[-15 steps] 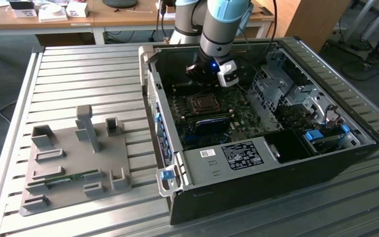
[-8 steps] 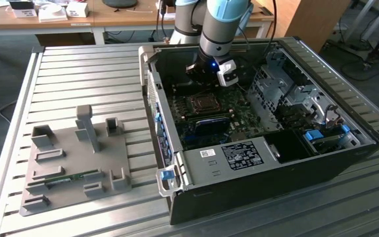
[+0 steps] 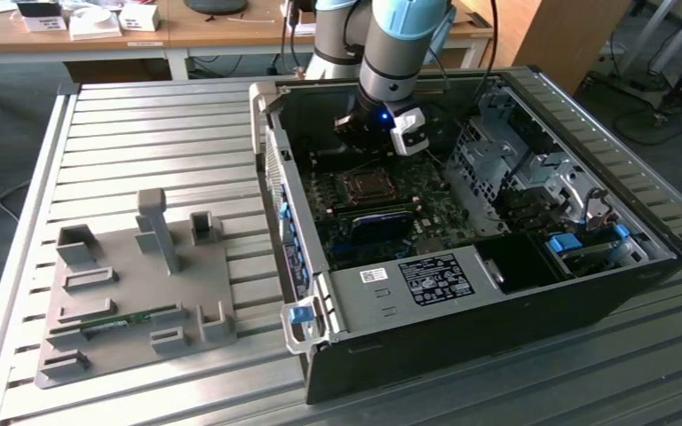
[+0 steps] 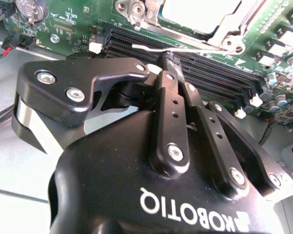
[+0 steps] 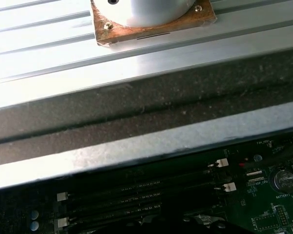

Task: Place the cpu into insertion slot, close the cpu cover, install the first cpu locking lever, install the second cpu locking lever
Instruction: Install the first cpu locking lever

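Now, gripper (image 4: pixel 170 61): one, two fingers (image 4: pixel 172 112) pressed together, tips just beside one thin lever (image 4: pixel 151 48).
cpu (image 4: pixel 190 12): one, seated in the insertion slot (image 3: pixel 371 185).
cpu cover (image 4: pixel 223 29): one, lying flat over it.

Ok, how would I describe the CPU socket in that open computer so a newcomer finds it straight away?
Find the open black computer case lying on the ribbed metal table. On the green motherboard inside, look near the robot arm. The insertion slot is the one square, metal-rimmed part there; the memory slots beside it are long and black.
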`<state>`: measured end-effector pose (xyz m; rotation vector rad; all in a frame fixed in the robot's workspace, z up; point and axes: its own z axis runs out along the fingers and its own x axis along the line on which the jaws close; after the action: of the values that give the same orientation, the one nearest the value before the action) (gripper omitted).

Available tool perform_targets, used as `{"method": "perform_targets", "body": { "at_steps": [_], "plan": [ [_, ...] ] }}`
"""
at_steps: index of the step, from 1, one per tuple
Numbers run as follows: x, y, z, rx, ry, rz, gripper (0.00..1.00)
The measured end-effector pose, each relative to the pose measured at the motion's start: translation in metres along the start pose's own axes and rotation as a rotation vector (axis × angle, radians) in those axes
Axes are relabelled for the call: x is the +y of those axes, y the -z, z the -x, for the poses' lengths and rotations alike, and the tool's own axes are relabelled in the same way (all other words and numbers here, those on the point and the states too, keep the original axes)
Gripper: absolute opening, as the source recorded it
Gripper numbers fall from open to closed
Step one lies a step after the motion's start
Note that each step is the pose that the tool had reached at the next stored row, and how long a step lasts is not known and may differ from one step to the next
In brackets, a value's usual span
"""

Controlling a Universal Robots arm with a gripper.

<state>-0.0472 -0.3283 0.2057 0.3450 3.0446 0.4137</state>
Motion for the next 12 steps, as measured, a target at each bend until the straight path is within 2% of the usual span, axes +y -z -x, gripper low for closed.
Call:
{"method": "perform_targets", "body": {
  "at_steps": [6, 12],
  "plan": [
    [0.0000, 0.0003, 0.0000, 0.0001, 0.000, -0.0003, 0.11],
    [0.0022, 0.0081, 0.0002, 0.0001, 0.000, 0.0001, 0.11]
  ]
}}
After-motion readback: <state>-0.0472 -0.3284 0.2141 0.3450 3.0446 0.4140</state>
